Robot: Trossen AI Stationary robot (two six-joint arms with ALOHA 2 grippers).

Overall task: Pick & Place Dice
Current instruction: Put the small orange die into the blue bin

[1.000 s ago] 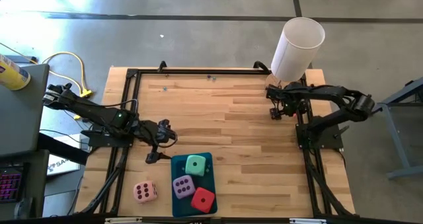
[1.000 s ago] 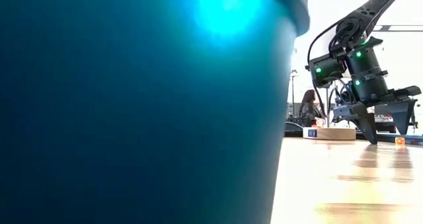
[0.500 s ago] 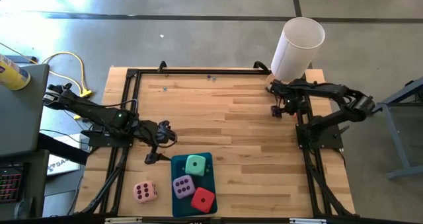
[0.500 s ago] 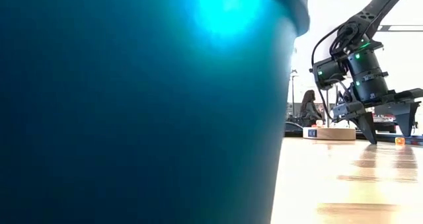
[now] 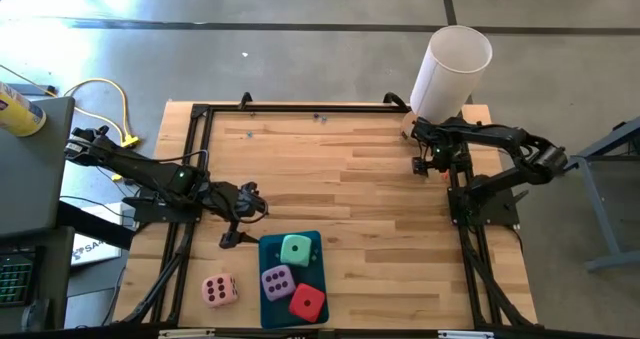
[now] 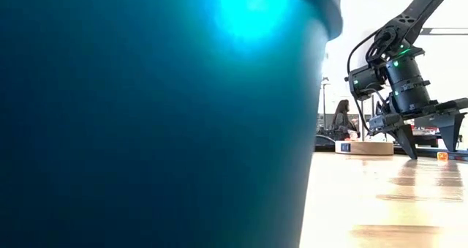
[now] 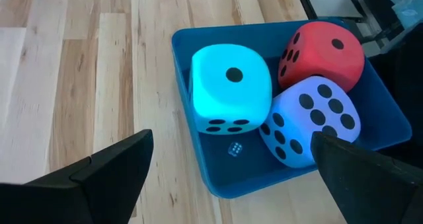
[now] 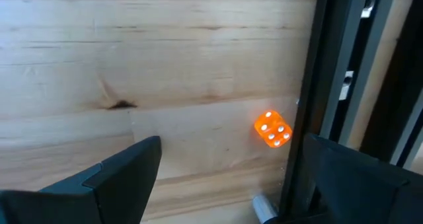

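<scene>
A: Where are the foam dice?

B: The mint green die (image 5: 296, 249), lilac purple die (image 5: 277, 280) and red die (image 5: 307, 301) fill the flat teal rectangular tray (image 5: 265, 247) at the wooden table's (image 5: 340, 189) front edge. The pale pink die (image 5: 219, 290) sits near its front-left corner.

A: The grippers?

B: The left gripper (image 5: 243, 219) is by the tray, jaws spread, empty. The right gripper (image 5: 430, 162) is at the right edge, also spread, above a tiny orange die (image 8: 272, 129).

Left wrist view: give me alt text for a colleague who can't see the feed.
A blue plastic tray on a pale wooden table holds three large foam dice: a mint green one, a red one and a lilac purple one, plus a tiny clear die. The left pincer is open, its dark fingers in the foreground.
</scene>
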